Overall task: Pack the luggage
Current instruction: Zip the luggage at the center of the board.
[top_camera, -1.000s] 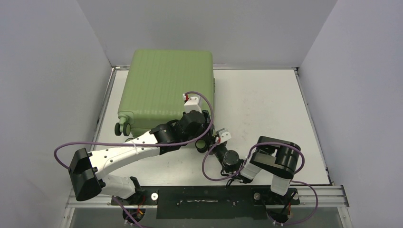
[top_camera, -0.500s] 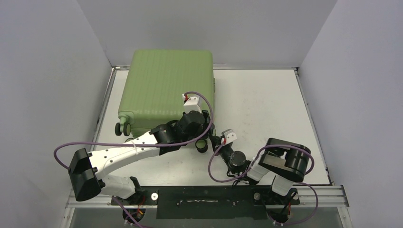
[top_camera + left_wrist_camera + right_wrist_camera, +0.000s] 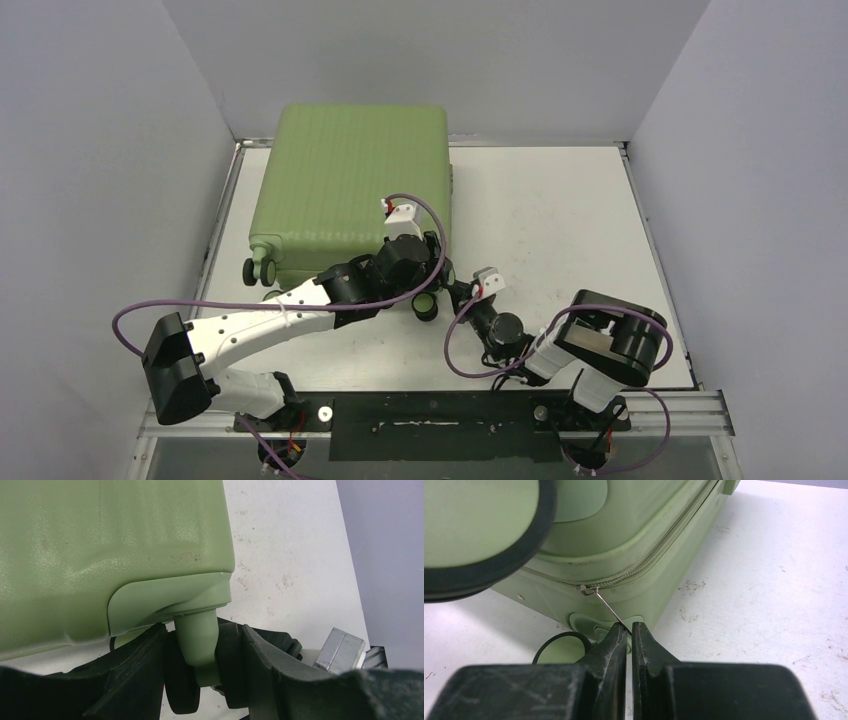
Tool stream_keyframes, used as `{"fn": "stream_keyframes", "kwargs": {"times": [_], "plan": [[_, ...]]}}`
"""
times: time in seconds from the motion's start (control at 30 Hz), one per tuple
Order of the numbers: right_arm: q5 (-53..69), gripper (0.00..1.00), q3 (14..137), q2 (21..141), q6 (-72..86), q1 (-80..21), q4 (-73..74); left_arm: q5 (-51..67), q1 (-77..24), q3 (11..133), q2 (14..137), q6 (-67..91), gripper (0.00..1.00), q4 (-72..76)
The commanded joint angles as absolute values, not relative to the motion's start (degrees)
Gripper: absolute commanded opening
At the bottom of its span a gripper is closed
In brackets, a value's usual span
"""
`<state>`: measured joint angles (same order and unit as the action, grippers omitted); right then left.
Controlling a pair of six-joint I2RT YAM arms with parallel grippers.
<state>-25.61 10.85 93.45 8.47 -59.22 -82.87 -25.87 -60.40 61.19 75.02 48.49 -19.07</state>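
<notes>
1. Your right gripper [image 3: 629,630] is pinched shut on the zipper pull [image 3: 605,603] at the near corner of the luggage [image 3: 350,185].
2. Your left gripper [image 3: 200,652] clamps the caster [image 3: 197,625] under that corner of the closed case.
3. Careful: tug off the zipper's line and that thin pull could slip free or jam.

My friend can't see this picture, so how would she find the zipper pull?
Find the big green suitcase lying flat on the table. Follow its zipper to the near right corner. Unlike the black wheel beside it, the pull is a thin silver tab, pinched in the right gripper.
</notes>
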Motion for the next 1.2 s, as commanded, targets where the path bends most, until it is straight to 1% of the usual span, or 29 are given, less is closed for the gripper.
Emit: {"fn": "stream_keyframes", "kwargs": {"times": [0.0,0.33,0.67,0.8,0.83,0.93,1.03,1.07,1.17], "plan": [[-33.31,0.0,13.28,90.27,10.11,-54.01,-89.46,-23.9,-61.68,59.6,73.36,47.94,0.0,-22.08],[-29.85,0.0,10.68,87.71,9.76,-52.13,-88.78,-24.69,-61.9,58.34,72.25,48.44,0.0,-22.18],[-29.35,0.0,7.03,84.87,10.72,-50.85,-87.4,-24.69,-61.88,58.13,72.16,48.43,0.0,-22.24],[-22.77,0.0,5.72,83.19,9.81,-50.87,-88.9,-24.61,-61.88,58.0,72.08,48.6,0.0,-22.06],[-20.27,0.05,5.52,82.75,9.69,-50.97,-89.25,-24.61,-61.94,58.08,72.09,48.67,0.0,-22.06],[-14.55,0.25,6.14,81.41,10.26,-51.76,-87.94,-24.69,-61.92,58.32,72.07,48.73,0.0,-22.05],[-13.15,0.41,7.45,82.01,10.41,-53.55,-87.8,-24.68,-61.88,58.72,72.2,48.69,0.0,-21.89],[-13.1,0.44,7.78,82.72,10.32,-54.11,-88.41,-24.65,-61.88,58.81,72.24,48.69,0.0,-21.89],[-12.9,0.47,9.09,85.23,10.35,-55.29,-90.39,-24.46,-61.9,59.11,72.5,48.65,0.0,-21.81]]}}
